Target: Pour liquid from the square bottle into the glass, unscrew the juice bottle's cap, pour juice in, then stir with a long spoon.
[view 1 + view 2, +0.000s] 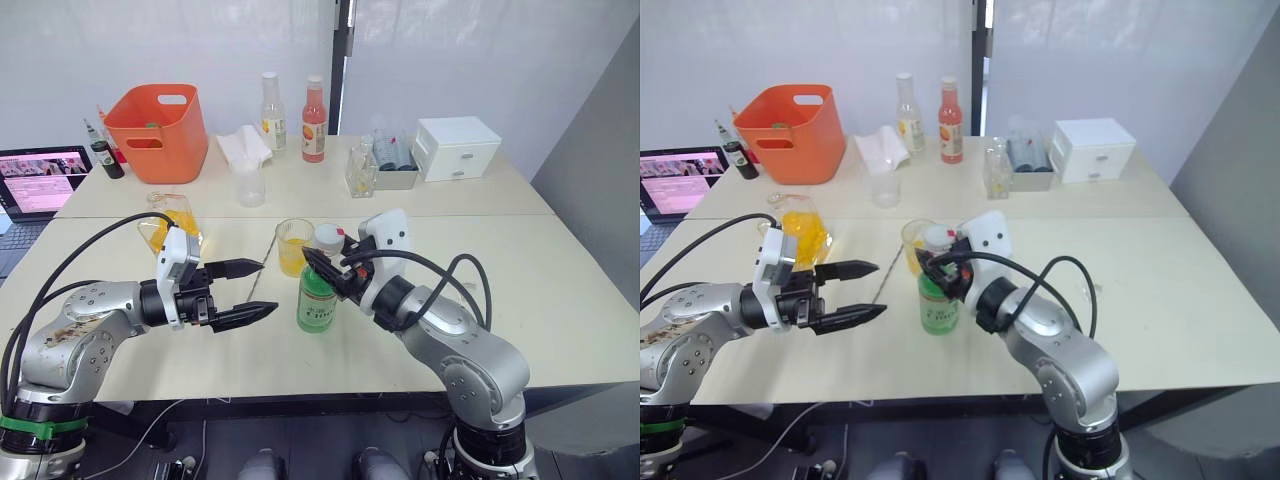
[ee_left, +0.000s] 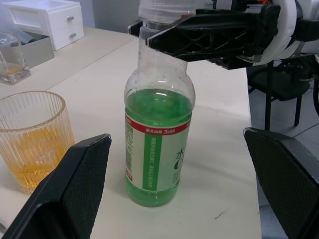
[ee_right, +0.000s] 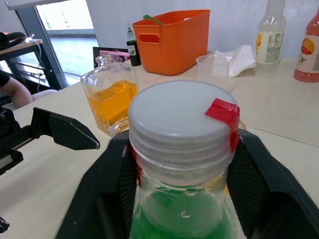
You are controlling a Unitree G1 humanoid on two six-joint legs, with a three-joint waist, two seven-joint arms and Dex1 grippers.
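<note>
Looked down over a pale table (image 1: pixel 560 300) set against white walls, with an orange basket (image 1: pixel 160 130) at the upper left of the frame and a laptop (image 1: pixel 40 180) at the left edge.

Found the juice bottle (image 1: pixel 316 300) upright at centre frame, mostly full of green, its label facing the camera. Still carried the cap (image 3: pixel 182 117), white with a red tab, seated on the neck. Saw the right gripper (image 1: pixel 318 262) reaching in from the right of centre, fingers pressed in on either side of the bottle's neck just below the cap, pinching it. Held the left gripper (image 1: pixel 268 287) just left of the bottle, fingers spread wide and apart from the glass wall, gripping nothing.

Noted the glass (image 1: pixel 293 247) just behind and left of the bottle, already holding some orange-yellow liquid. Placed the square bottle (image 1: pixel 170 222) at left of centre, well apart from the glass, standing and partly full. Made out the long spoon (image 1: pixel 270 255) as a thin line lying on the table just left of the glass.

Judged the first pour done and the unscrewing step in hand, cap not yet off. Called next, most likely, for closing the spread left fingers on the bottle's body to brace it, then twisting the cap with the right. Risked spinning or tipping the bottle if turned unbraced.
</note>
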